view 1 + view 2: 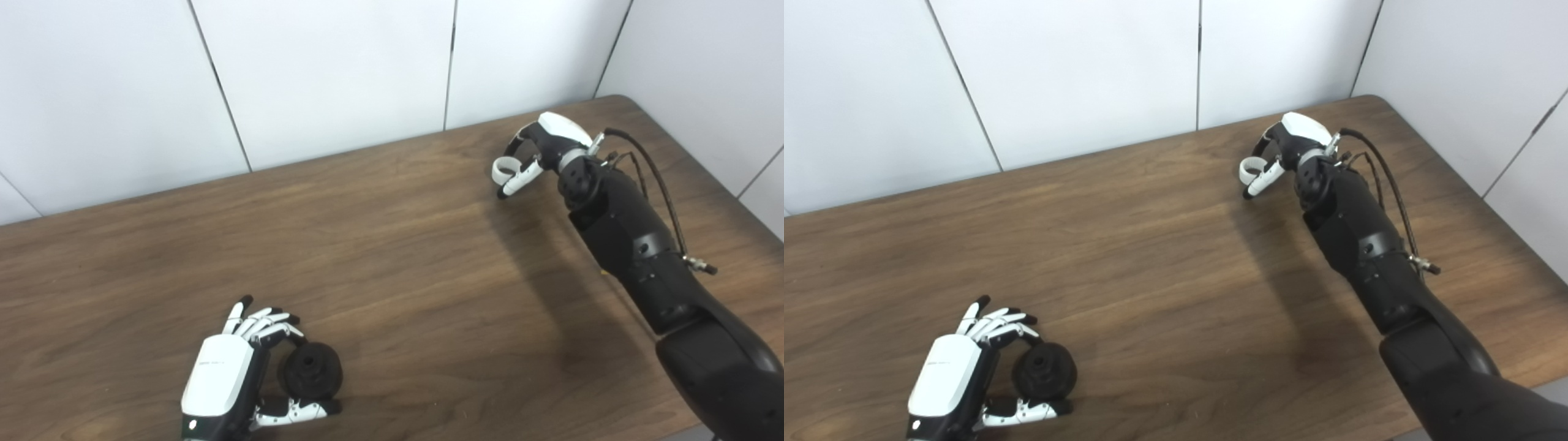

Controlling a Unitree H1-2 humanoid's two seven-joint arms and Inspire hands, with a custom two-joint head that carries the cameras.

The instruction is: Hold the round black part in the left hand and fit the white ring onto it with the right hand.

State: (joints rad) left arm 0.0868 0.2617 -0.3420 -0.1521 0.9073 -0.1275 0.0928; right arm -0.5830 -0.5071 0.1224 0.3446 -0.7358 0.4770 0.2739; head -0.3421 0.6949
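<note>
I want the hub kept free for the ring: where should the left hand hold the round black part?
By its outer rim, from the left side. The left hand already brackets the round black part there, and its raised centre hub faces up.

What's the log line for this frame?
left hand: cupped around round black part on table | right hand: shut on white ring, far side | parts apart

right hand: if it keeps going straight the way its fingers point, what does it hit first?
Likely nothing but bare table. The right hand, shut on the white ring, points left and slightly down. The round black part sits much nearer, off that line. Depth is uncertain.
</note>
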